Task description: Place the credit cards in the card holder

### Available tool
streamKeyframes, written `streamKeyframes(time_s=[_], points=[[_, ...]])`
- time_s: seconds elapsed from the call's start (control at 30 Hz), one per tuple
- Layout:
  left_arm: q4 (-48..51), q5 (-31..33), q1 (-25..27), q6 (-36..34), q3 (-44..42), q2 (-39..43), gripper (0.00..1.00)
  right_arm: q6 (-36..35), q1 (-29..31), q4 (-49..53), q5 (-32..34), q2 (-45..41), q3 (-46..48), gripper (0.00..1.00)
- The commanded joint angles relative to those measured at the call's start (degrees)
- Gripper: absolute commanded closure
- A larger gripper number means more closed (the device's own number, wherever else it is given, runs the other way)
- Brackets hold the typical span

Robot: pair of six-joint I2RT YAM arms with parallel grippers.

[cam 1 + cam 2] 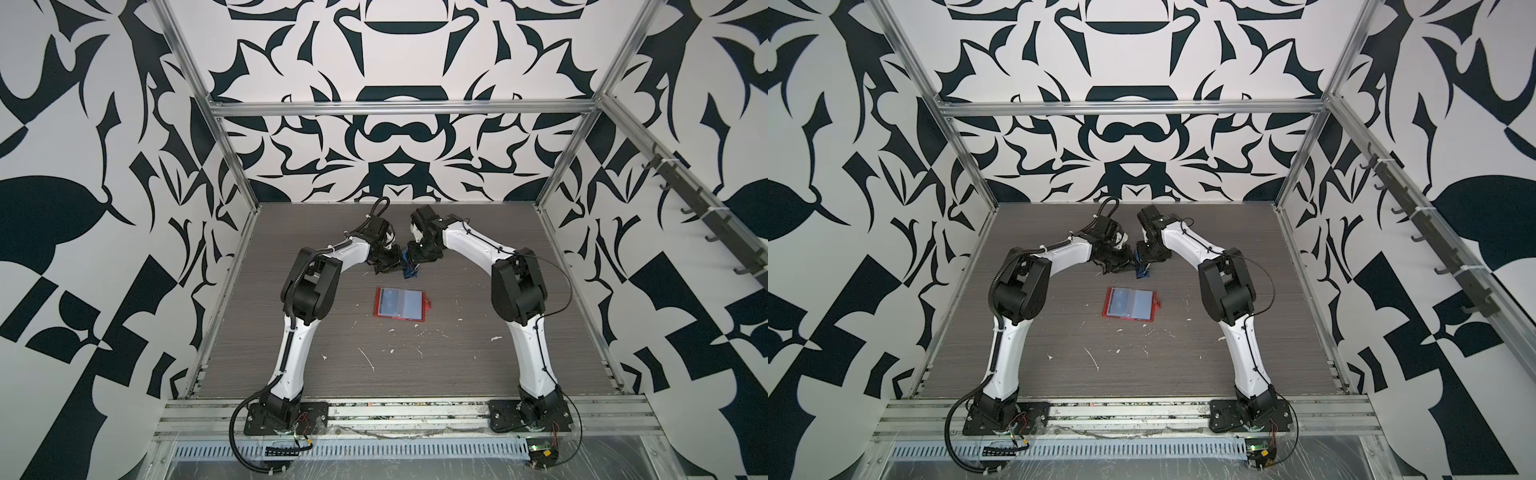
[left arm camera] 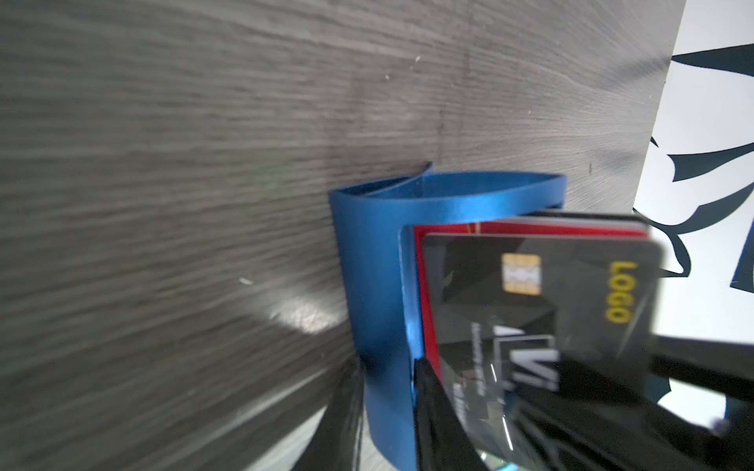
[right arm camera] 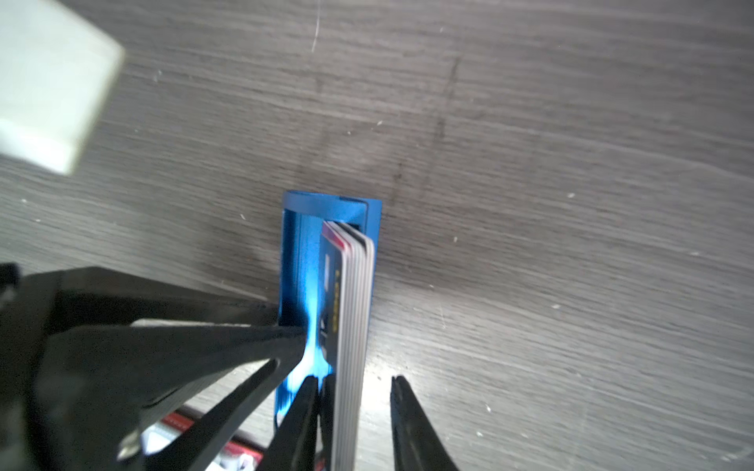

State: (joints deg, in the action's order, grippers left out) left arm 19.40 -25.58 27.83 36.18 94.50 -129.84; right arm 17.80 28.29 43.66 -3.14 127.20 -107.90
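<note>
In both top views the card holder (image 1: 401, 304) is lying open on the table (image 1: 415, 365), well apart from the blue rack (image 1: 409, 272); whether its clear sleeves are holding anything cannot be told. In the left wrist view the cards (image 2: 530, 301) are standing in the blue rack, a dark one facing the camera, and the left gripper (image 2: 387, 367) is apparently clamping the rack wall. In the right wrist view the right gripper (image 3: 354, 381) is straddling the whole stack with jaws apart (not one card). Caution: closing here is risking a lift of several cards together, or a tipped rack if the left grip is slipping
</note>
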Motion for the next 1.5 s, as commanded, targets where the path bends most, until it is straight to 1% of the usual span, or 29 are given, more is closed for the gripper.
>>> streamKeyframes(time_s=[0.0,0.17,0.23,0.37,0.53,0.73,1.1,1.37,1.47], points=[[5.5,2.7,-0.3,-0.2,-0.1,-2.6,0.75,-0.7,-0.2,2.1,3.6,-4.2,-2.3,0.70],[5.6,2.6,-0.3,-0.4,0.1,-2.7,0.75,-1.0,-0.1,2.4,3.6,-4.1,-2.7,0.71],[5.6,2.6,-0.3,-0.3,0.1,-2.8,0.76,-1.1,0.0,2.5,3.5,-4.1,-2.8,0.75],[5.7,2.6,-0.3,-0.3,0.2,-2.9,0.76,-1.2,0.1,2.5,3.5,-4.2,-2.8,0.81],[5.7,2.4,-0.3,-0.2,0.2,-3.0,0.76,-1.3,0.1,2.7,4.2,-4.6,-2.8,0.82],[5.8,2.4,-0.3,-0.3,0.2,-3.0,0.76,-1.2,0.2,2.7,4.5,-5.0,-2.6,0.79],[6.0,2.4,-0.3,-0.2,0.2,-3.1,0.76,-1.3,0.1,2.7,4.7,-6.0,-2.0,0.81],[6.0,2.2,-0.3,-0.2,0.3,-2.9,0.76,-1.4,0.2,1.6,3.0,-7.1,-0.8,0.99],[6.0,2.0,-0.3,-0.2,0.2,-2.2,0.76,-1.3,0.1,0.0,1.4,-8.6,0.9,1.00]])
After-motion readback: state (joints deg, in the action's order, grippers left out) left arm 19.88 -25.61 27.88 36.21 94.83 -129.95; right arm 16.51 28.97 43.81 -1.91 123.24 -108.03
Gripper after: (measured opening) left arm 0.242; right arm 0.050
